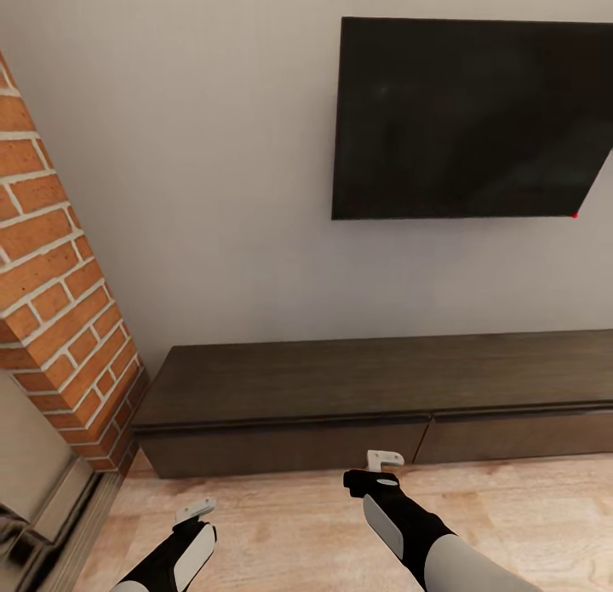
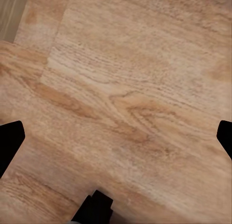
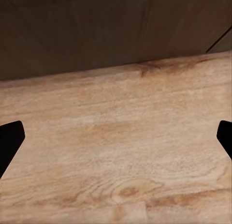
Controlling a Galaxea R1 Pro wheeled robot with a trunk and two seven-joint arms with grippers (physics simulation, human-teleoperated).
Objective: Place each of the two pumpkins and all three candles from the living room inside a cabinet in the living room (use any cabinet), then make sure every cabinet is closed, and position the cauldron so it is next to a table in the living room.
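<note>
The long low dark brown cabinet [image 1: 366, 379] stands against the wall ahead, its two visible drawer fronts [image 1: 281, 447] flush and closed. My right gripper [image 1: 383, 461] hovers over the wood floor just in front of the cabinet's base, open and empty. In the right wrist view the cabinet front [image 3: 96, 30] rises beyond the open right gripper [image 3: 116, 137]. My left gripper [image 1: 194, 514] hangs lower and further back, also open with nothing in it. Bare floorboards lie under the left gripper [image 2: 116, 137]. The pumpkins, candles, cauldron and table are out of view.
A black TV [image 1: 468, 119] hangs on the grey wall above the cabinet. A red brick column [image 1: 60, 302] juts out at the left, right beside the cabinet's end, with a pale stepped base [image 1: 42, 490]. Light wood floor [image 1: 289, 532] stretches in front.
</note>
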